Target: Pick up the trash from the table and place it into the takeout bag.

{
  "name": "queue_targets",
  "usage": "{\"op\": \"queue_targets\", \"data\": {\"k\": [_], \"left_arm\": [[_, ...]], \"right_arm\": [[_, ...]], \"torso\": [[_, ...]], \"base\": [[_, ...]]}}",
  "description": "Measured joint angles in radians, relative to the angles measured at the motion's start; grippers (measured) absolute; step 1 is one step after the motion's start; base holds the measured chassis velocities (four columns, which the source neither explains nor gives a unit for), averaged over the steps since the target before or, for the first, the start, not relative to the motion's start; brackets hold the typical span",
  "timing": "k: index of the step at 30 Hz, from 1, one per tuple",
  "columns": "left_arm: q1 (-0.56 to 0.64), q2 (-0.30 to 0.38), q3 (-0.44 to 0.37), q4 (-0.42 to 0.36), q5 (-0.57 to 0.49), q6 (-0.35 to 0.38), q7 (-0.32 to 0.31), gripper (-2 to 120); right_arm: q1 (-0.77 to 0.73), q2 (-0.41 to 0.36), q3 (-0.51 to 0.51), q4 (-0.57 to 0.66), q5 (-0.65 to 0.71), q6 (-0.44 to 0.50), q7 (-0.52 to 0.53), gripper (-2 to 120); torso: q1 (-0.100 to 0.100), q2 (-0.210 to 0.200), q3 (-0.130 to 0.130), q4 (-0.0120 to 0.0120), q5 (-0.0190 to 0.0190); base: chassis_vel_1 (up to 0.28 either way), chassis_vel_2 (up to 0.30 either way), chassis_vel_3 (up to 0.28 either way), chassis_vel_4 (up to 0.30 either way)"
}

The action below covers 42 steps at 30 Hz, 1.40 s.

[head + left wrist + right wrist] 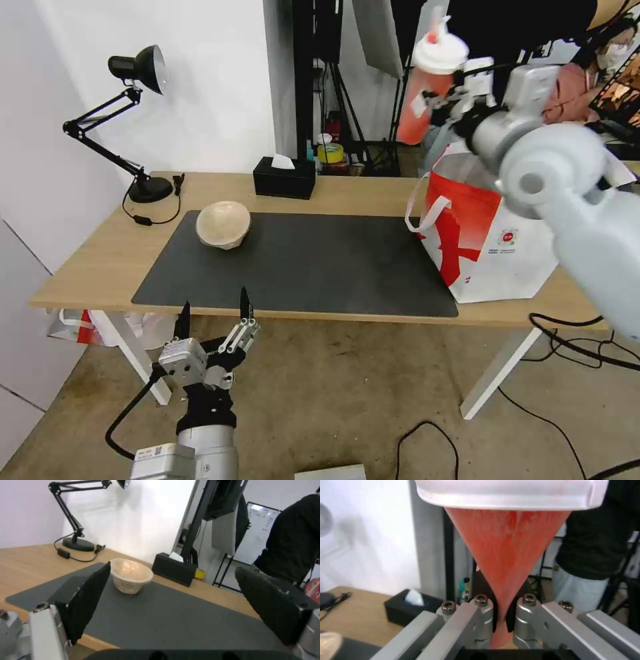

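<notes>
My right gripper is shut on the trash in hand, a red cup with a white lid and straw, held tilted high above the far left side of the takeout bag. In the right wrist view the black fingers pinch the red cup low on its body. More trash, a beige paper bowl, sits on the mat's far left corner. My left gripper hangs open in front of the table's near edge, pointing at the bowl beyond its fingers.
The light-wood table carries a dark grey mat. A black tissue box stands at the back edge, a black desk lamp at the far left. Cables lie on the floor at the right. A person stands behind the table.
</notes>
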Motion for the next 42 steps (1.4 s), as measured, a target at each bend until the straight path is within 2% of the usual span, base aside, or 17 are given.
{"op": "queue_targets", "data": {"k": [16,42], "left_arm": [[-0.002,0.012,0.007,-0.003,-0.002,0.001,0.000,100],[0.001,0.013,0.006,-0.010,-0.003,0.000,-0.002,100]], "right_arm": [[-0.031,-0.074,0.080,-0.108,-0.008,0.006,-0.034,3],[-0.140,-0.131,0.158,-0.099,-0.046,0.011,-0.053,3]], "torso": [[0.000,0.000,0.000,0.0000,0.0000],[0.000,0.000,0.000,0.0000,-0.0001]], "base": [[0.000,0.000,0.000,0.000],[0.000,0.000,0.000,0.000]]}}
